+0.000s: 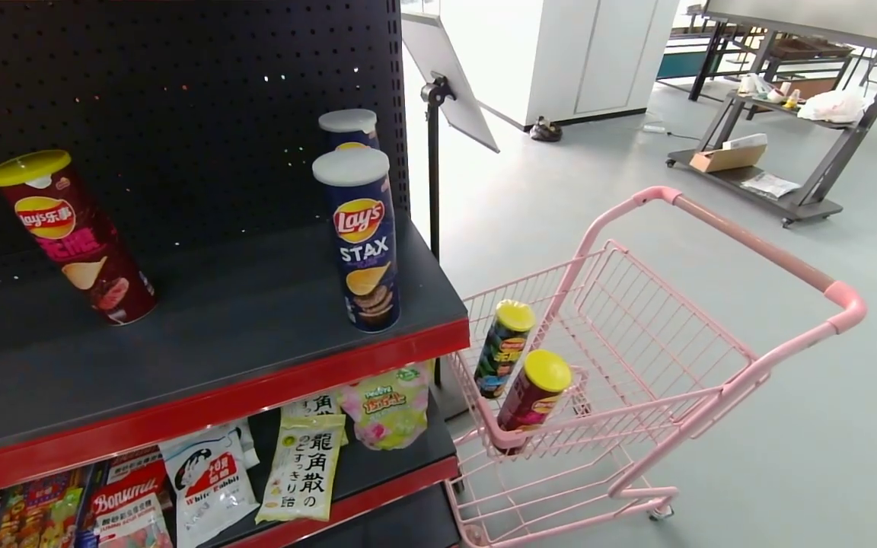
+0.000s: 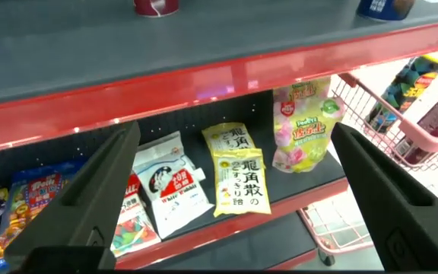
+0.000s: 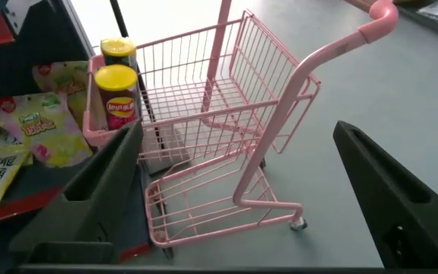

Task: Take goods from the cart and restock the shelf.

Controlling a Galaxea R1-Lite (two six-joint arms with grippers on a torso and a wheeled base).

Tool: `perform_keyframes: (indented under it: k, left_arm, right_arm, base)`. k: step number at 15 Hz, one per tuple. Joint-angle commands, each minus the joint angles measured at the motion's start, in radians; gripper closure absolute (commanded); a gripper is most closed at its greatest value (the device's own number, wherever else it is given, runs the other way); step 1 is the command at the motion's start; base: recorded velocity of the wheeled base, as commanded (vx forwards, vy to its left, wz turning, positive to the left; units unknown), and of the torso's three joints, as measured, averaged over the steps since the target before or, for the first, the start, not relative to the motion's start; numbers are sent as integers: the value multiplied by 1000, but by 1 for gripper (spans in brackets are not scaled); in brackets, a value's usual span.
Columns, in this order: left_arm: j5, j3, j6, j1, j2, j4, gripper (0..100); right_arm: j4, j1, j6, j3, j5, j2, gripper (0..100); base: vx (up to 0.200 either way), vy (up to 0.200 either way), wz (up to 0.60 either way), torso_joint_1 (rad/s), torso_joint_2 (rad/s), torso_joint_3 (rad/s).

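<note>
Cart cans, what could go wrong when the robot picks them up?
The red can and the dark can stand close together, so grabbing one might topple the other. The pink cart has wheels; a push could roll it away. The front blue can stands near the shelf edge; a bump might knock it off.

left pincer (image 2: 236, 131): fingers spread | snack bags (image 2: 240, 179): on lower shelf (image 2: 310, 181) | cart (image 2: 424, 143): beside

Mock shop in a workshop: snack shelf (image 1: 256, 327), pink cart (image 1: 751, 242), metal racks (image 1: 789, 202) behind
</note>
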Motion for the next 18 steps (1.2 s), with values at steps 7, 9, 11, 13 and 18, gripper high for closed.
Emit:
perform_keyframes:
  k: [7, 9, 11, 13, 18]
  left_arm:
    - [0, 0, -1, 0, 1, 1, 0]
    - [0, 0, -1, 0, 1, 0, 0]
    - [0, 0, -1, 0, 1, 1, 0]
    - [0, 0, -1, 0, 1, 1, 0]
    - [0, 0, -1, 0, 1, 0, 0]
  right_arm:
    - [0, 0, -2, 0, 0, 1, 0]
    - [0, 0, -3, 0, 0, 1, 0]
    - [0, 0, -2, 0, 2, 1, 0]
    - [0, 0, -6, 0, 9, 1, 0]
    - [-17, 20, 103, -443, 92, 492, 0]
  base:
    - [0, 0, 0, -144, 387, 239]
    - [0, 0, 0, -181, 503, 317]
    - [0, 0, 0, -164, 513, 337]
    - [0, 0, 0, -73, 210, 146]
    - [0, 0, 0, -10, 28, 18]
